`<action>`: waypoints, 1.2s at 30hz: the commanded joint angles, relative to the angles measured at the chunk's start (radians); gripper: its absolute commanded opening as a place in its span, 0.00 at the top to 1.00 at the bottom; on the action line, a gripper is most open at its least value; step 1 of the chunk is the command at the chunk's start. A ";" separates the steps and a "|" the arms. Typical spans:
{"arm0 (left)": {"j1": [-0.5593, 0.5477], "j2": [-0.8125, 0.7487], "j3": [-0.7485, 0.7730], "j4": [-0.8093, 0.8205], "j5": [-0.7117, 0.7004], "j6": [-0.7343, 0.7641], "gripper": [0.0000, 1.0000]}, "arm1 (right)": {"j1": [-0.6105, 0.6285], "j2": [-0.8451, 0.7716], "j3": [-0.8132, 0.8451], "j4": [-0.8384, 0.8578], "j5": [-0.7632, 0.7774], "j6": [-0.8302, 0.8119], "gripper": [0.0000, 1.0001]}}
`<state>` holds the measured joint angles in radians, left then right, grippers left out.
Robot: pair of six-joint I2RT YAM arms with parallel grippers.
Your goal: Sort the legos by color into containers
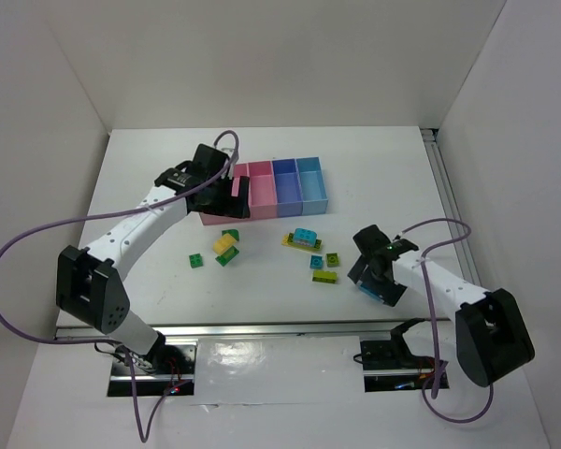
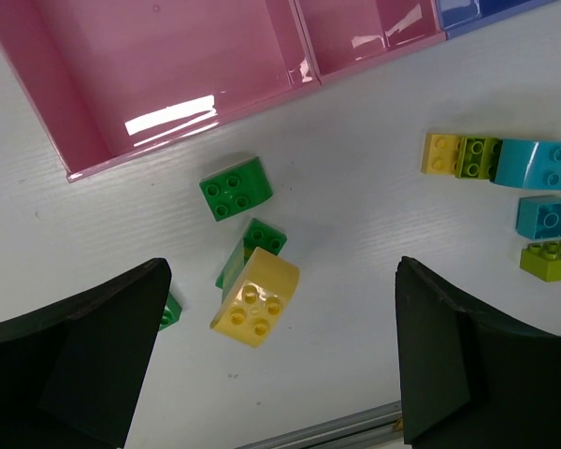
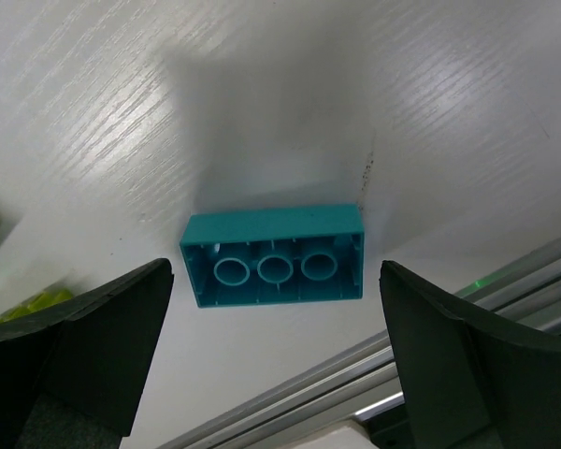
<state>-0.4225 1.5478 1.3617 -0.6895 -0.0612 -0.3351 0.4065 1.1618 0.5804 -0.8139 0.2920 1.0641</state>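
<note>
Overhead: bins [image 1: 286, 182], four joined (two pink, one blue-violet, one light blue), at mid-counter [image 1: 150, 168]; legos [image 1: 302, 239] loose just before them. Left wrist alone separates them: three dark green, two yellow, three lime, two cyan. Right wrist alone shows one cyan brick [image 3: 273, 253] upturned, three tubes, between the fingers, touching neither. Left claw [image 2: 280, 271], right claw [image 3: 276, 273]: both spread wide, holding nothing.

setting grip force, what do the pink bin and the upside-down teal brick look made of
Pink bin: probably glossy moulded plastic; a sharp light glare sits on its floor. Teal brick: likely hard plastic, duller sheen; hollow underside shows three moulded tubes.
</note>
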 commanded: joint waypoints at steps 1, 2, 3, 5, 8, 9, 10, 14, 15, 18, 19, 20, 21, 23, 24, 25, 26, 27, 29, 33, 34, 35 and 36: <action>-0.004 0.003 0.043 -0.002 0.009 0.027 0.01 | 0.008 0.059 0.015 0.065 0.033 -0.018 0.03; -0.004 0.003 0.043 -0.002 0.009 0.027 0.01 | 0.008 0.068 0.015 0.065 0.033 -0.018 0.05; -0.004 0.003 0.043 -0.002 0.000 0.027 0.01 | 0.008 0.068 0.015 0.093 0.033 -0.038 0.15; -0.004 0.003 0.043 -0.002 0.000 0.027 0.01 | 0.008 0.079 0.015 0.113 0.033 -0.055 0.27; -0.013 0.003 0.054 -0.022 -0.018 0.027 0.01 | 0.008 0.088 0.047 0.124 0.033 -0.070 0.51; -0.013 0.003 0.063 -0.022 -0.050 0.013 0.01 | 0.008 0.079 0.080 0.124 0.033 -0.105 0.55; -0.013 0.003 0.074 -0.036 -0.074 -0.013 0.01 | 0.018 0.069 0.100 0.124 0.033 -0.127 0.57; -0.013 0.003 0.083 -0.056 -0.189 -0.093 0.01 | 0.018 0.099 0.251 0.148 0.044 -0.254 0.57; -0.013 0.003 0.083 -0.056 -0.204 -0.108 0.01 | 0.018 0.119 0.292 0.148 0.044 -0.278 0.57; 0.027 -0.011 0.062 -0.067 -0.194 -0.151 0.01 | 0.028 0.234 0.468 0.188 0.044 -0.377 0.57; 0.045 -0.011 0.062 -0.077 -0.148 -0.162 0.01 | 0.028 0.268 0.557 0.199 0.044 -0.398 0.57; 0.075 -0.024 0.044 -0.077 -0.137 -0.162 0.01 | 0.037 0.335 0.600 0.220 0.044 -0.435 0.57; 0.088 -0.041 0.022 -0.077 -0.137 -0.162 0.01 | 0.037 0.370 0.683 0.237 0.044 -0.455 0.57; 0.125 -0.072 -0.002 -0.087 -0.137 -0.171 0.01 | 0.046 0.488 0.774 0.265 0.032 -0.499 0.57; 0.136 -0.086 -0.015 -0.087 -0.126 -0.171 0.01 | 0.046 0.528 0.821 0.265 0.023 -0.513 0.57; 0.148 -0.098 -0.038 -0.087 -0.117 -0.171 0.01 | 0.046 0.568 0.916 0.274 0.022 -0.524 0.56; 0.157 -0.123 -0.048 -0.087 -0.100 -0.171 0.01 | 0.055 0.610 0.962 0.274 -0.003 -0.551 0.56; 0.171 -0.133 -0.062 -0.087 -0.100 -0.171 0.01 | 0.055 0.690 1.010 0.274 -0.004 -0.564 0.56; 0.183 -0.153 -0.072 -0.087 -0.089 -0.171 0.01 | 0.075 0.768 1.156 0.245 -0.027 -0.598 0.55; 0.203 -0.180 -0.110 -0.087 -0.089 -0.171 0.01 | 0.098 0.933 1.334 0.219 -0.027 -0.627 0.53; 0.214 -0.180 -0.110 -0.087 -0.089 -0.162 0.01 | 0.107 0.952 1.358 0.219 -0.027 -0.627 0.52; 0.214 -0.189 -0.119 -0.087 -0.089 -0.162 0.01 | 0.107 0.967 1.400 0.210 -0.027 -0.639 0.52; 0.214 -0.189 -0.119 -0.087 -0.089 -0.162 0.01 | 0.117 0.984 1.418 0.209 -0.027 -0.639 0.49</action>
<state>-0.2207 1.3838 1.2575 -0.7776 -0.1661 -0.4988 0.4999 2.1292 1.9011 -0.5957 0.2684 0.4706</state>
